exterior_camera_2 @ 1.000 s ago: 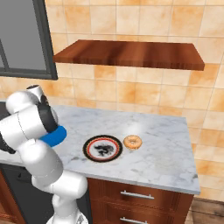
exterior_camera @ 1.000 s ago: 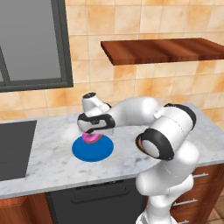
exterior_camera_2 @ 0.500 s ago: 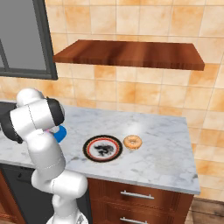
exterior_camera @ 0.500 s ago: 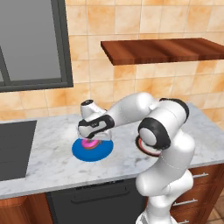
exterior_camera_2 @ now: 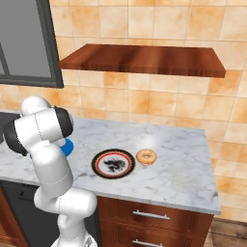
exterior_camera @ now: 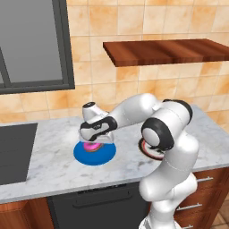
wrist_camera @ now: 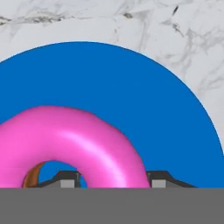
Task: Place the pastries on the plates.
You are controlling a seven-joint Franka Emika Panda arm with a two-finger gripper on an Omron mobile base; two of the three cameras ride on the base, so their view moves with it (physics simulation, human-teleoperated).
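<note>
Pink-frosted ring donut (wrist_camera: 70,140) sits pinched in our two-finger gripper (exterior_camera: 93,144) over the round blue plate (exterior_camera: 99,156); orange-tan glazed donut (exterior_camera_2: 146,157) waits beside the red-rimmed white plate (exterior_camera_2: 113,163).

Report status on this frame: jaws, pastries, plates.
Gripper low over blue plate, jaws shut on pink donut. Glazed donut on counter beside patterned plate, not yet plated. Nothing in the way.

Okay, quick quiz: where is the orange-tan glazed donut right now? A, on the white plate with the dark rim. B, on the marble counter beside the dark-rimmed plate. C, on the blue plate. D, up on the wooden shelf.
B: the orange-tan donut lies on the bare marble counter just beside the dark-rimmed plate, not on it.
</note>
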